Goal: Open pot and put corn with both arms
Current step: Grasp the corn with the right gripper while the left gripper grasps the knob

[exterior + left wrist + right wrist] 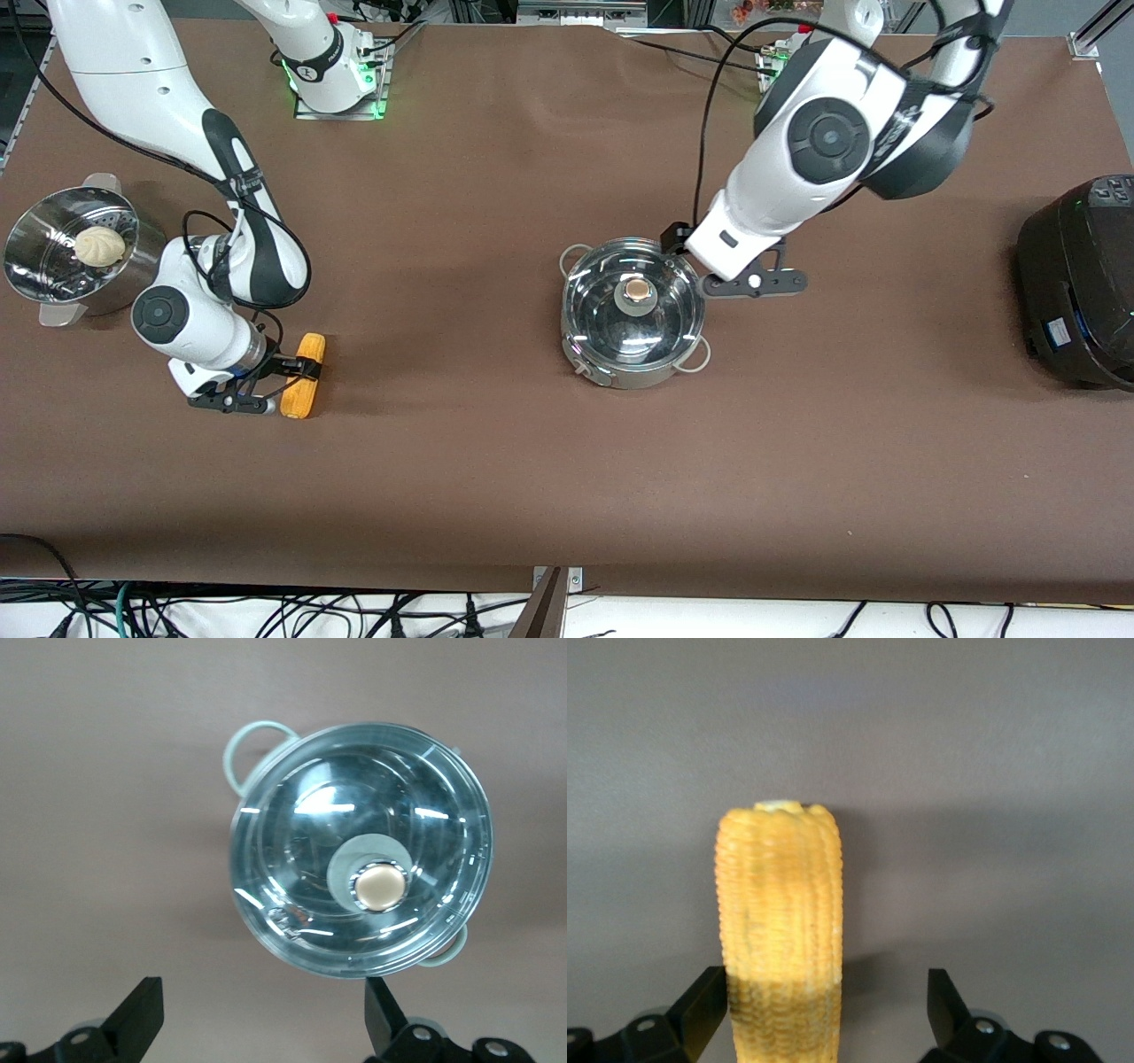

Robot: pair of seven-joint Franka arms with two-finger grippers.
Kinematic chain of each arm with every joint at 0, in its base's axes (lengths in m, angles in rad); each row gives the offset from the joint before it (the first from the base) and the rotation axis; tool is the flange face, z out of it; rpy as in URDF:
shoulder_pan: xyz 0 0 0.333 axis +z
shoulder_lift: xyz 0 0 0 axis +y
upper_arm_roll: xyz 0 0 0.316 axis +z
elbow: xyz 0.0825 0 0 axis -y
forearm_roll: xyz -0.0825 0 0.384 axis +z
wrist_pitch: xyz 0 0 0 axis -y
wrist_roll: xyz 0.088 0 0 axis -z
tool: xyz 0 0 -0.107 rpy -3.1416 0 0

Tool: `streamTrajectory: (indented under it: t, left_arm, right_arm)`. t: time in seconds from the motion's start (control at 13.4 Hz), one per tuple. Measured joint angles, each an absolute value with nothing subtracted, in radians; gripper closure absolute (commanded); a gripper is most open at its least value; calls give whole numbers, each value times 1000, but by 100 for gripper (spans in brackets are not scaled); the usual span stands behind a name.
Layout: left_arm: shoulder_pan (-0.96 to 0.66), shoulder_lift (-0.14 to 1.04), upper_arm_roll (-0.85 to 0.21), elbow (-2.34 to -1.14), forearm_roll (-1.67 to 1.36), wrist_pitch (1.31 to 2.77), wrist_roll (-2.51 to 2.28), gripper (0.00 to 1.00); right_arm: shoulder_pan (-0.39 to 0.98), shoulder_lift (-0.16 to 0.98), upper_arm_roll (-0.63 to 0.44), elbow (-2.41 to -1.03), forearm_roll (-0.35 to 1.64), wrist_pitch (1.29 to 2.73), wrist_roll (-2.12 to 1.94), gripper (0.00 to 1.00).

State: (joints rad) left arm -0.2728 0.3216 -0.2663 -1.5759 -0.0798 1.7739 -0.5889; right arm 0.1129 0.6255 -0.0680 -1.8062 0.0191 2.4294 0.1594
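The steel pot [633, 350] stands mid-table with its glass lid [602, 310] on, tan knob [636, 291] up. It also shows in the left wrist view [266, 815], lid knob [381, 888] included. My left gripper [753, 282] is open and empty over the table beside the pot's rim, toward the left arm's end; its jaws [261, 1014] hold nothing. The yellow corn [303, 375] lies on the table toward the right arm's end. My right gripper [282, 386] is open and low, its jaws [824, 1014] on either side of the corn [780, 921], which lies close against one finger.
A perforated steel steamer [35, 266] with a white bun [97, 245] stands at the right arm's end of the table. A black rice cooker [1076, 275] stands at the left arm's end. Brown tabletop lies between the corn and the pot.
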Motion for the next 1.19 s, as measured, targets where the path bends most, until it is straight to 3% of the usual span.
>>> streamTrajectory:
  t: [0.45, 0.6, 0.74, 0.97, 1.04, 1.19]
  left_arm:
    - [-347, 436, -265, -1557, -78, 1884, -610, 0]
    - [-359, 464, -264, -1536, -63, 1889, -610, 0]
    - [-372, 491, -264, -1517, -24, 1893, -610, 0]
    - [-391, 522, -264, -1509, 1, 1926, -625, 0]
    - [-397, 530, -263, -1509, 3, 1932, -627, 0]
    - [-402, 540, -263, -1507, 8, 1944, -634, 0]
  right_arm:
    - [122, 625, -51, -1807, 32, 2430, 196, 1]
    - [122, 628, -51, -1810, 32, 2443, 196, 20]
    - [122, 639, -51, -1814, 32, 2459, 196, 53]
    - [123, 647, -51, -1818, 32, 2464, 196, 89]
    - [123, 646, -50, -1818, 32, 2464, 195, 96]
    - [124, 646, -50, -1818, 32, 2464, 194, 98]
